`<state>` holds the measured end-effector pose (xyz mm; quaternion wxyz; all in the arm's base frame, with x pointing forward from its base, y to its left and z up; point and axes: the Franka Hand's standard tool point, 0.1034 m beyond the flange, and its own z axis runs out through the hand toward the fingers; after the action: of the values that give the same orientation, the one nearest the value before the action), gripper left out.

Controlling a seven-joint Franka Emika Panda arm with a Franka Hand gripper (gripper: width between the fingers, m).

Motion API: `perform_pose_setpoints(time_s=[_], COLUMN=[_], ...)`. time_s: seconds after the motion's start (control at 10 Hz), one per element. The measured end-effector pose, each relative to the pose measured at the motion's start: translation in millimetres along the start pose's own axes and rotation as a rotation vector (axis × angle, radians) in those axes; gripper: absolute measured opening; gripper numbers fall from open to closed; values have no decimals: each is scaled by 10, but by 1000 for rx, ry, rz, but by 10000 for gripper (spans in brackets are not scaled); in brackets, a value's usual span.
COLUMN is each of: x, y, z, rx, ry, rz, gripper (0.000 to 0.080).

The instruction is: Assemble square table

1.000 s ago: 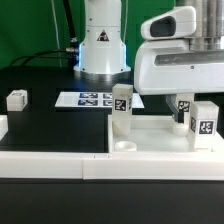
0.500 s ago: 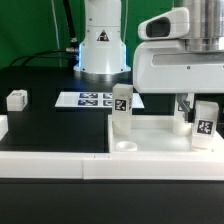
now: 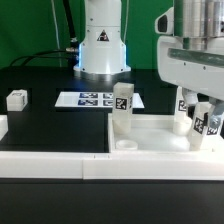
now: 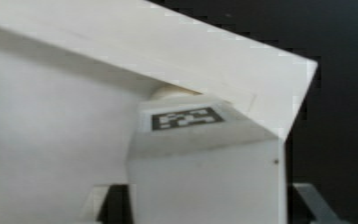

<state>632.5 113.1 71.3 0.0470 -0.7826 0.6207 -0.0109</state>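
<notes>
The white square tabletop (image 3: 150,128) lies at the exterior view's right, its raised rim up and a round socket (image 3: 126,146) at the near corner. One tag-marked white leg (image 3: 122,108) stands on its left part, and another leg (image 3: 186,108) stands further right. My gripper (image 3: 203,112) hangs over the right end, shut on a third leg (image 3: 208,122) that leans slightly. In the wrist view this leg (image 4: 202,155) fills the space between my fingers (image 4: 115,200), with the tabletop's corner (image 4: 105,90) behind it. A fourth leg (image 3: 15,99) lies loose at the far left.
The marker board (image 3: 92,100) lies flat behind the tabletop, in front of the robot base (image 3: 101,45). A long low white border wall (image 3: 50,165) runs along the front. A small white block (image 3: 3,126) sits at the left edge.
My jaws have closed from wide open onto the right-hand leg. The hand has turned, and the gripped leg now leans.
</notes>
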Motion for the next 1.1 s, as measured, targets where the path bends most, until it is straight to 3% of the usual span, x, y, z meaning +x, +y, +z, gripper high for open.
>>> perform_pose_setpoints(time_s=[0.1,0.2,0.4,0.6,0.7,1.1], x=[20,33,25,18,1,5], y=[26,48,54,10,13,12], z=[5,8,4,-25,-14,-19], rx=[36,77,76,82,82,71], ry=[-4,-1,-1,18,19,33], rz=[244,272,226,-142,-247,-554], gripper=[300,300,300,540,615,648])
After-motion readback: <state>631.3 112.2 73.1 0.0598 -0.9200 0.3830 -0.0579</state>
